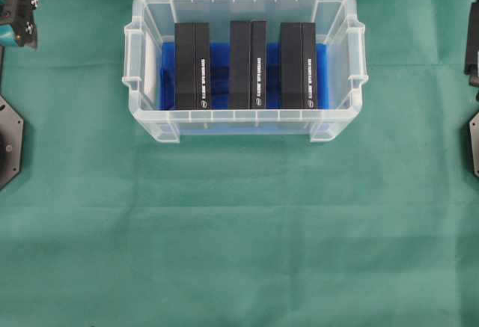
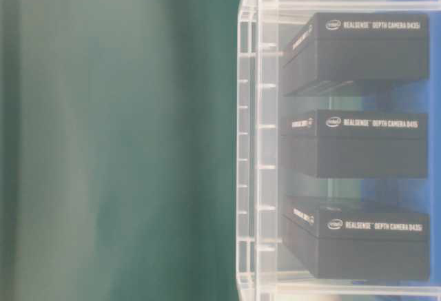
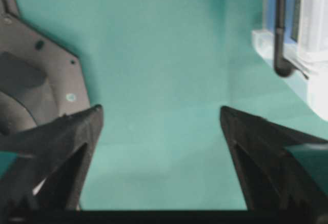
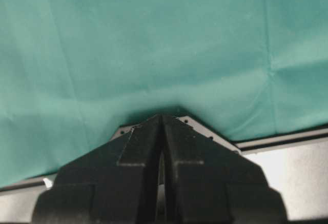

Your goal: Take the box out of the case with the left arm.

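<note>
Clear plastic case [image 1: 245, 129] sits at twelve o'clock on the green-clothed surface [image 1: 239, 230], blue lining [image 1: 220, 54] under its contents. Three black RealSense camera boxes stand inside, side by side with gaps between: left box [image 1: 192, 65] toward nine o'clock, middle box [image 1: 248, 64], right box [image 1: 298, 65] toward three. None has been lifted; the task is not yet started in effect. Left pincer [image 3: 161, 119] hangs off at the ten o'clock edge of the overhead view, well apart from the case, its two fingers spread wide over bare cloth, nothing between them; the case corner shows at its two o'clock in the wrist view. Right pincer [image 4: 162, 131] is parked at the three o'clock edge, fingers pressed together, empty. Risks, as I judge them: the task names no particular box, so the wrong one may be chosen; the nearest box stands close to the case's left wall, so a finger could strike the rim or wall on descent and shove the light case; the gaps between boxes look narrow, so a finger may land on a neighbour; smooth cardboard could slip if gripped off-centre.
</note>
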